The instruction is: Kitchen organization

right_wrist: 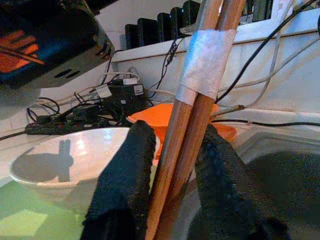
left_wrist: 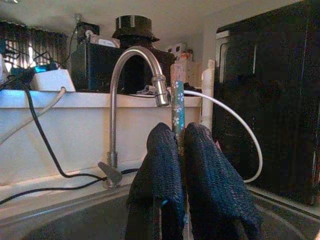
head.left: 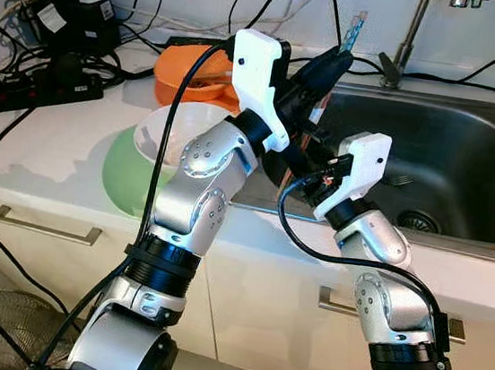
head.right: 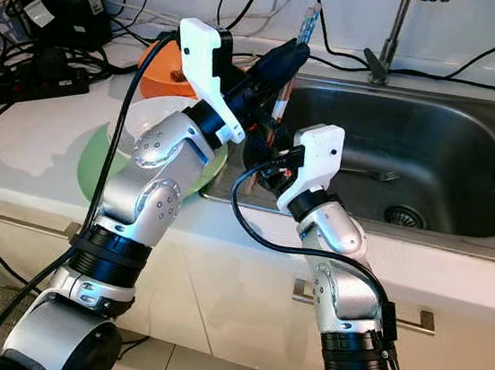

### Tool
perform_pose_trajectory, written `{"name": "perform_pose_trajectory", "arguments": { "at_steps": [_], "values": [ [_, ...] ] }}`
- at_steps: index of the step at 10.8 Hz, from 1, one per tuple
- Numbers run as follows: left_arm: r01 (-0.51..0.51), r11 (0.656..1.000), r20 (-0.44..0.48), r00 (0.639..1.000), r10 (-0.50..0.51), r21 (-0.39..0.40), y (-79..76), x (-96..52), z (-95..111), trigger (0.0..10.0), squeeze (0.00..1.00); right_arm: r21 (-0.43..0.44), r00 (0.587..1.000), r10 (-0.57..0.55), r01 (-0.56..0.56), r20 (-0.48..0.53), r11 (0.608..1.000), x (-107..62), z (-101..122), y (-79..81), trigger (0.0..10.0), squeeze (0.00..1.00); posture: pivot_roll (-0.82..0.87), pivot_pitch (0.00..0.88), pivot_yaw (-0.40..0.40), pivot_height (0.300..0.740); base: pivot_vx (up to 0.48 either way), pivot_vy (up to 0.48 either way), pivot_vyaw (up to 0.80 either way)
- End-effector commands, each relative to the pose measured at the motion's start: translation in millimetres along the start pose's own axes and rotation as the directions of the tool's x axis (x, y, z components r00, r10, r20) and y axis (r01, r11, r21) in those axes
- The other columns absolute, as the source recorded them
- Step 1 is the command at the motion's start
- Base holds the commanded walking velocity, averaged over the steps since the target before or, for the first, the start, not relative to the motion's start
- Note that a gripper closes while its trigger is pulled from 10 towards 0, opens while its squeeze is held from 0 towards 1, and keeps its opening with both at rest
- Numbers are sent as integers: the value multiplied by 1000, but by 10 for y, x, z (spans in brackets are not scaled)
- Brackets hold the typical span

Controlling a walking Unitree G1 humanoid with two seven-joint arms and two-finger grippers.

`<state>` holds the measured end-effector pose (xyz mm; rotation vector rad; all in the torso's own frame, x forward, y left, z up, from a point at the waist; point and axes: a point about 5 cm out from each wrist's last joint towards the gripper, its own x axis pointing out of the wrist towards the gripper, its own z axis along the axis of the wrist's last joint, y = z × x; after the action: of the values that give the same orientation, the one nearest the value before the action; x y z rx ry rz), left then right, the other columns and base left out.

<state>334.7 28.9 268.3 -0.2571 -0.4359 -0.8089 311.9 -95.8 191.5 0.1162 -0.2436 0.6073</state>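
Chopsticks (right_wrist: 187,145) sit clamped in both left gripper (left_wrist: 181,165) and right gripper (right_wrist: 172,170), lower ends in view.

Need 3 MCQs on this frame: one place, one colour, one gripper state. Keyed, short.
1. The white bowl sits:
A in the sink
B on the green plate
C on the floor

2. The dish behind the bowl is:
A orange
B blue
C black

3. The left gripper is:
A open, empty
B shut on the pair of wooden chopsticks
C shut on a cable

Key: 1 B, the bowl rests on the plate on the counter; 2 A, the orange dish; 3 B, its fingers clamp the sticks, which also run between the right gripper's fingers.
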Motion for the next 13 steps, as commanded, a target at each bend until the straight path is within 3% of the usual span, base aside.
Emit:
{"name": "perform_pose_trajectory", "arguments": {
  "at_steps": [1,2,3,4,7,9,10,11,12,13],
  "values": [
    [-9,1000,4,1000,9,11,-1,-23,20,10000,0,-10,1000,-16,16,14,1000,31,38,-33,0,0,49,0,101,740,0,0,0],
    [-19,1000,1,1000,19,11,5,-34,7,10000,0,-10,1000,-20,20,14,1000,28,37,-44,0,0,50,0,98,740,0,0,0],
    [-37,999,0,999,37,16,21,-44,2,10000,600,-12,999,-29,29,15,1000,28,38,-57,0,0,52,0,97,740,0,0,0],
    [-40,999,-1,999,40,15,31,-52,3,10000,1000,-13,999,-34,34,17,999,31,42,-71,0,0,54,0,95,740,0,0,0],
    [-58,998,4,998,58,18,43,-67,14,10000,1000,-12,998,-66,66,25,998,46,55,-121,0,0,54,0,92,740,0,0,0],
    [-48,998,-33,998,49,34,18,-182,-1,10000,1000,-14,989,-146,147,26,989,46,49,-225,0,0,55,0,93,740,0,0,0],
    [-43,998,-42,998,44,37,9,-254,-21,10000,400,-22,982,-187,188,27,982,44,47,-293,0,0,58,0,93,740,0,0,0],
    [-69,996,-76,994,74,55,40,-383,-106,10000,0,-31,966,-256,257,26,966,32,38,-435,0,0,63,0,95,740,0,0,0],
    [-92,989,-151,982,109,118,62,-606,-277,10000,0,-71,943,-332,332,16,940,-4,30,-633,0,0,69,0,93,740,0,0,0],
    [-93,987,-176,978,114,128,50,-682,-322,10000,0,-81,934,-357,357,15,931,-18,30,-704,0,0,75,0,86,740,0,0,0]
  ]
}}
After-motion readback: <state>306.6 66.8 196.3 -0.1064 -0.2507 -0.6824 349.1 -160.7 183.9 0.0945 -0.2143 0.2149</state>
